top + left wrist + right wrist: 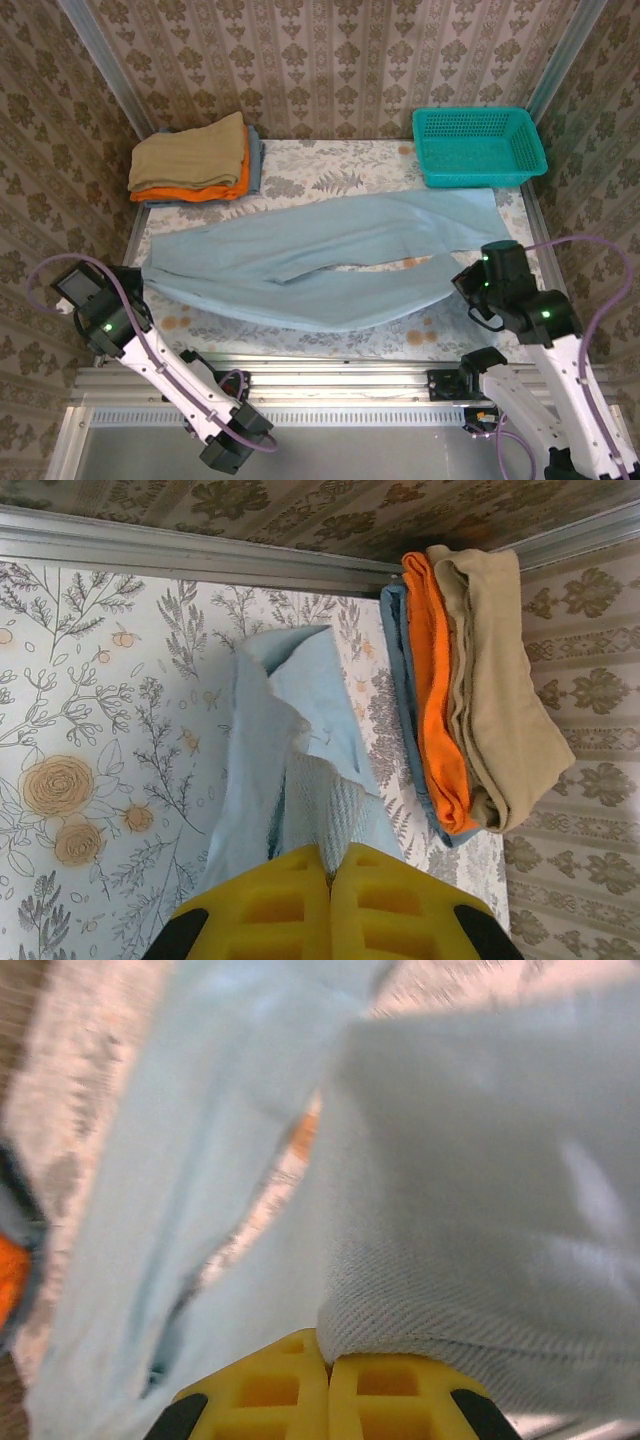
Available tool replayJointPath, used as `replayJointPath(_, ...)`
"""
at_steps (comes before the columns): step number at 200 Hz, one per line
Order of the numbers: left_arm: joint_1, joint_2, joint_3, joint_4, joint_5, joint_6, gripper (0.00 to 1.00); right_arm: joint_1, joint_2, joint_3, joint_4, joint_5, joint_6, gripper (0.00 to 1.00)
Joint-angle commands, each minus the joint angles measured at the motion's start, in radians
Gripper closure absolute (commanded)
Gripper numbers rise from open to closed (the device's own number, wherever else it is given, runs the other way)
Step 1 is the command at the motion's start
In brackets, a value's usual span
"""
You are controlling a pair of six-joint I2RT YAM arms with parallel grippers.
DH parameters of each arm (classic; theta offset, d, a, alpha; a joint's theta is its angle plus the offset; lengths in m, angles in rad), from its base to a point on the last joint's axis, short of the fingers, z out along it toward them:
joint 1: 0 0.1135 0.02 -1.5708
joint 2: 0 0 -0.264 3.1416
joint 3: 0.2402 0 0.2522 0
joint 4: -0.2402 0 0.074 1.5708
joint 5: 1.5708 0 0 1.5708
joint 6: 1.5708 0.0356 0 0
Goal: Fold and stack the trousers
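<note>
We judge the fold goes best if both ends rise together, cloth taut and level, so the legs lay over evenly. The trousers (320, 265) lie spread left to right across the desk (330, 180). Our left end effector (328, 865) is closed, pinching their left end; the right end effector (328, 1348) is clamped on their right end.

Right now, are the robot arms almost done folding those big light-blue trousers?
No, only just started. The pale sky-blue cloth trousers lie stretched out across the flowery table, with no fold in them yet. The left gripper pinches one end and the right gripper pinches the other. What is left is folding them and stacking them by the tan folded cloth and orange folded cloth.
</note>
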State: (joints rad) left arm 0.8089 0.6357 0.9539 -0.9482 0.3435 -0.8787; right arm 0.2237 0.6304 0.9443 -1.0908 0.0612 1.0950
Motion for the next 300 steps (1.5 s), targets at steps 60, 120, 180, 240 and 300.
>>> replayJointPath(60, -0.003, 0.198, 0.135, 0.093, 0.020, 0.021, 1.00, -0.195, 0.172, 0.045, 0.177, -0.100, -0.246, 1.00)
replayJointPath(120, -0.040, 0.355, 0.201, 0.291, -0.001, -0.052, 1.00, -0.250, 0.477, 0.158, 0.404, -0.156, -0.288, 1.00)
replayJointPath(180, -0.134, 0.503, 0.236, 0.377, -0.075, -0.042, 1.00, -0.247, 0.820, 0.349, 0.468, -0.176, -0.363, 1.00)
replayJointPath(240, -0.217, 0.699, 0.332, 0.432, -0.163, 0.010, 1.00, -0.250, 1.169, 0.595, 0.445, -0.178, -0.438, 1.00)
replayJointPath(300, -0.260, 0.881, 0.392, 0.472, -0.194, 0.038, 1.00, -0.254, 1.421, 0.850, 0.340, -0.174, -0.529, 0.99)
